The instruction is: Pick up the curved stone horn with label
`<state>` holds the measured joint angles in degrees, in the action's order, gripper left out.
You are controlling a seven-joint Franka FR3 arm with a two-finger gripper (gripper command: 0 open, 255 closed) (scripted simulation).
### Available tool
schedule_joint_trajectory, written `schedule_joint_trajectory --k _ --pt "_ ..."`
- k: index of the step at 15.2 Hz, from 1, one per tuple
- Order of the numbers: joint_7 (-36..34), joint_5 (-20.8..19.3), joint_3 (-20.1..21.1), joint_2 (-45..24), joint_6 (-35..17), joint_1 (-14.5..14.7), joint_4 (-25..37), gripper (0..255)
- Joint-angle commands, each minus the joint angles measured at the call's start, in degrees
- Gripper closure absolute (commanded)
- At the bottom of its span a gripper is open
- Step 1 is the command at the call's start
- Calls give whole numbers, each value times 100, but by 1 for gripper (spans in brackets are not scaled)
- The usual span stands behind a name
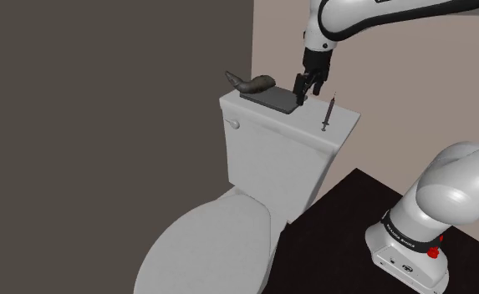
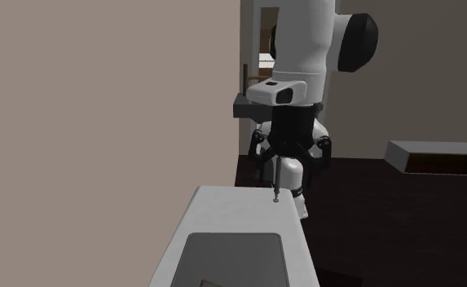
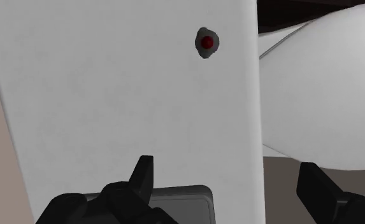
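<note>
Figure: we see the arm's black fingers point(image 1: 303, 92), spread apart and empty, over the white toilet tank lid point(image 1: 262, 122); the dark brown-grey curved horn point(image 1: 254, 83) lies lengthwise at that lid's far end, past a dark flat slab point(image 1: 271, 98).

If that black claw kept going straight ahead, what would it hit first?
The gripper would likely meet the white tank lid first, just beside the dark flat slab; one finger might clip that slab.

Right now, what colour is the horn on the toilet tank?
The horn is dark grey-brown; the shoulder view shows it best.
</note>
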<state>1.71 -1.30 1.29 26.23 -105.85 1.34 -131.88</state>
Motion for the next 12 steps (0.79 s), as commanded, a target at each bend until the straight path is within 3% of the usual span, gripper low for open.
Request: schedule_joint_trajectory --k 1,12 --pt "-58 -82 72 -364 -217 6 277 0" --pt "-521 -791 416 -2431 -987 58 2171 0"
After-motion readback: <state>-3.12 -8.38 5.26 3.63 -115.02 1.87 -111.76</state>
